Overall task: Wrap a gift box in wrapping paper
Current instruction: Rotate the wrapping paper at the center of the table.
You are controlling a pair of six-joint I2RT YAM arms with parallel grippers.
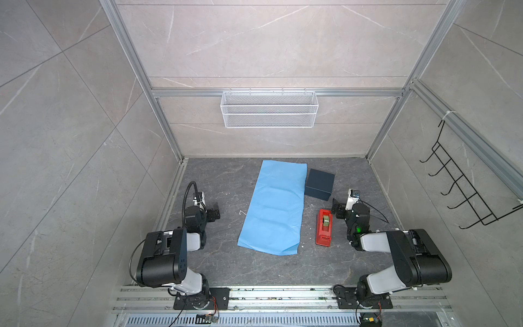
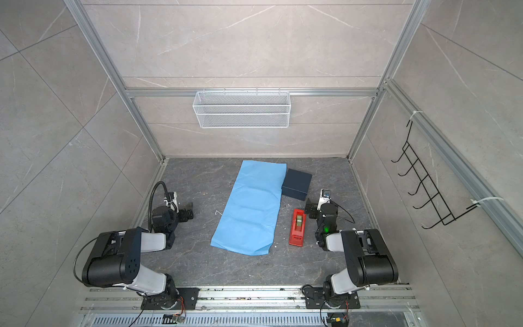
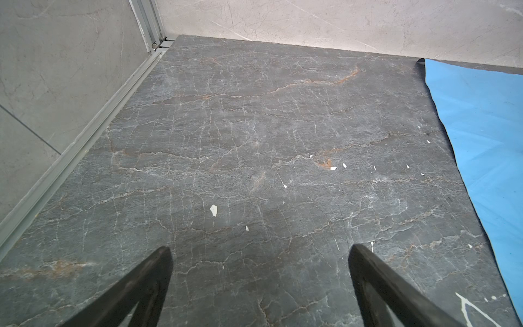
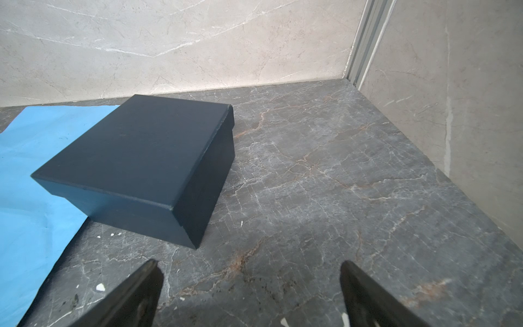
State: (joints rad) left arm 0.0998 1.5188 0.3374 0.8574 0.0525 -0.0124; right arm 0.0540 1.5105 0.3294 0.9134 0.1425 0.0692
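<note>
Left end effector (image 3: 259, 247) and right end effector (image 4: 249, 262) gape wide (empty); gift box (image 4: 141, 158) touches wrapping paper (image 4: 34, 215).

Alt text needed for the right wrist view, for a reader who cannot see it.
A closed dark navy box sits on a gray marbled table, one side meeting the edge of a light blue paper. The right tool is open and empty, just short of the box.

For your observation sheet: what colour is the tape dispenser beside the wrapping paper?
Red. The tape dispenser shows best in a top view.
</note>
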